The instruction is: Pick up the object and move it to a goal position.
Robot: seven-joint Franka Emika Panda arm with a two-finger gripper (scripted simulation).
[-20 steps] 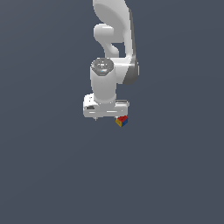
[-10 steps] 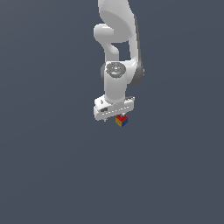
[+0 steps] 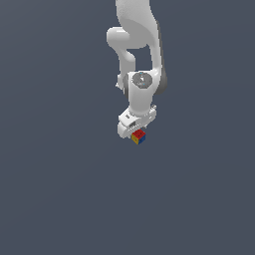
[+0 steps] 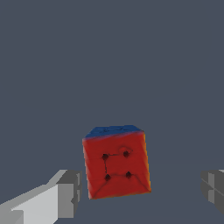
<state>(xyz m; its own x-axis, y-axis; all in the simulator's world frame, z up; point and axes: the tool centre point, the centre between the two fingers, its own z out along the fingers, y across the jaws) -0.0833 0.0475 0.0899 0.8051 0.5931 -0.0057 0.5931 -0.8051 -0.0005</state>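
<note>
In the exterior view, nothing but flat dark grey ground [image 3: 55,189] was seen on the exterior view's left. Near centre, the white arm [image 3: 142,45] was seen hanging down from the top edge, with the gripper [image 3: 135,130] at its lower end pointing at the ground. The cube [image 3: 139,136] was seen directly under the gripper, on its exterior-view right side, touching or overlapping the gripper's outline; red face up, yellow and blue faces on the sides. Whether the cube was resting on the ground or lifted could not be told from that view. In the wrist view, a light grey finger [image 4: 65,194] was seen on one side of the cube [image 4: 116,164] and a second finger [image 4: 213,189] on the other, mostly cut off by the frame edge. The jaws were spread apart, wider than the cube, with a visible gap between each finger and the cube; no contact was seen. The cube was sat between the fingers, nearer the first one, slightly rotated, its red face with dark dots and lines toward the camera and a blue face along its far edge.
</note>
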